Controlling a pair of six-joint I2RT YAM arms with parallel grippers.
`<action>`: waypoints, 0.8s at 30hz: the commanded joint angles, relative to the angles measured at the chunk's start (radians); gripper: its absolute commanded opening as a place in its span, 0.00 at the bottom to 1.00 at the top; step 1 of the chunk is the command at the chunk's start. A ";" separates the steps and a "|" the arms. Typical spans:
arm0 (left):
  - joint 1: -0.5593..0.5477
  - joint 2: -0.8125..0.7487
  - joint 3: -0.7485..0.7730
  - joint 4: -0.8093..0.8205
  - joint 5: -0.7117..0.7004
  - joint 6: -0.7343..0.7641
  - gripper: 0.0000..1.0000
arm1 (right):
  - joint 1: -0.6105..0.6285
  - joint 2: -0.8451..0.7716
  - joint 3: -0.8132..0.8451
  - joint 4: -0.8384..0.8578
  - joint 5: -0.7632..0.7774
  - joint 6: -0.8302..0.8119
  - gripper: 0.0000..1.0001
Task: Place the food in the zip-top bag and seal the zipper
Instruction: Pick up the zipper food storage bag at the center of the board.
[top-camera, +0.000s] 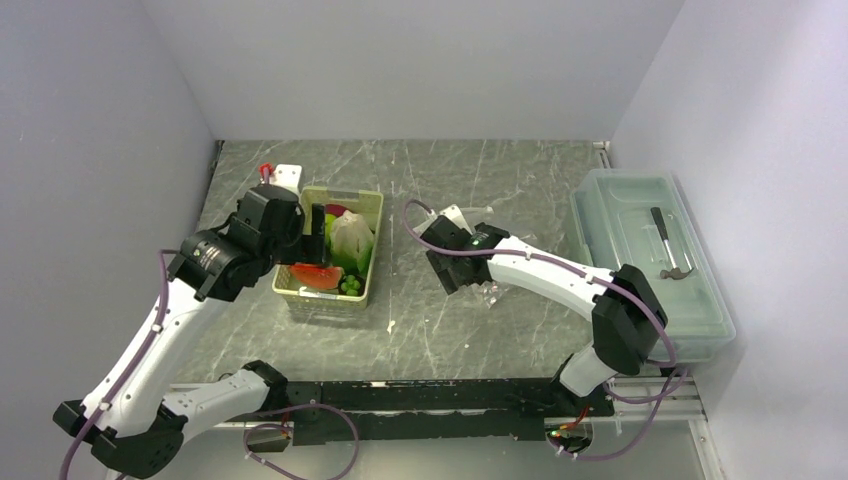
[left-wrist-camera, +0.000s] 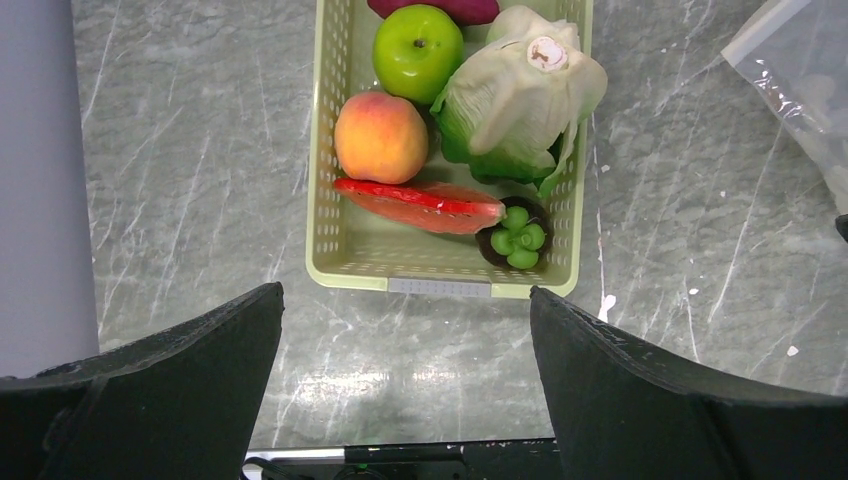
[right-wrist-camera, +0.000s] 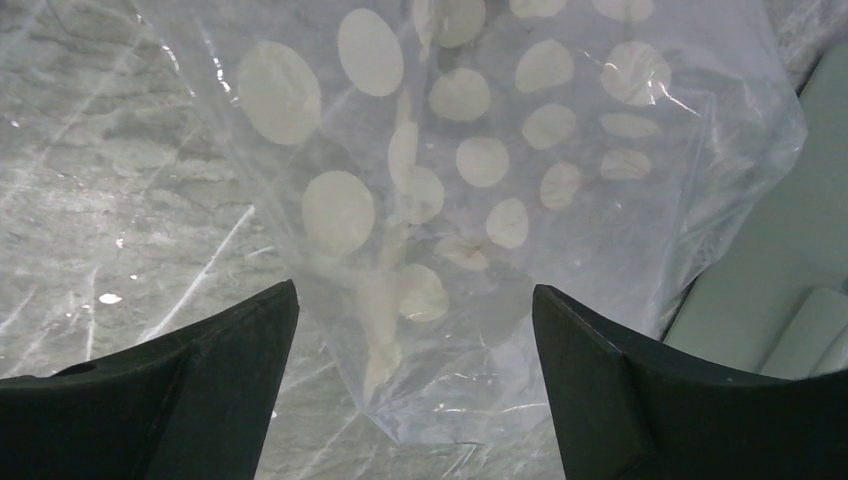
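**Well, nothing bagged yet**

All the food sits in the yellow-green basket (left-wrist-camera: 325, 150), a perforated plastic tub. A matte orange-red ball (left-wrist-camera: 380, 137) rests against its left wall, with a glossy green round fruit (left-wrist-camera: 417, 52) at the far side of it. The ribbed, pale lettuce (left-wrist-camera: 515, 95) fills the basket's right side. A flat red strip (left-wrist-camera: 420, 205) lies across the near part, and a dark round fruit with a knobbly green top sits in the near right corner.

The left end effector (left-wrist-camera: 403, 300) hovers over the basket's near rim, jaws spread wide, gripping nothing.

Off to the right of the basket, the zip-top bag (right-wrist-camera: 480, 200) lies on the grey marbled counter (top-camera: 480, 180). It's thin, crinkly see-through film with white dots, and it looks empty. The right end effector (right-wrist-camera: 415, 290) hangs above it, jaws wide either side of its near end; whether they touch the film, I can't tell. The zipper I can't pick out.

So by my reckoning everything's left: open the mouth, load six pieces, press it shut. That slippery film looks like the tricky bit.
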 joint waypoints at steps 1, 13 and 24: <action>0.005 -0.025 -0.003 0.012 0.014 -0.024 0.98 | 0.004 -0.008 -0.013 0.017 0.051 0.023 0.85; 0.005 -0.046 -0.006 -0.005 0.015 -0.041 0.98 | 0.004 -0.064 -0.037 0.021 0.096 0.024 0.12; 0.005 -0.055 -0.005 0.005 0.041 -0.055 0.98 | 0.004 -0.229 -0.039 0.036 0.074 0.015 0.00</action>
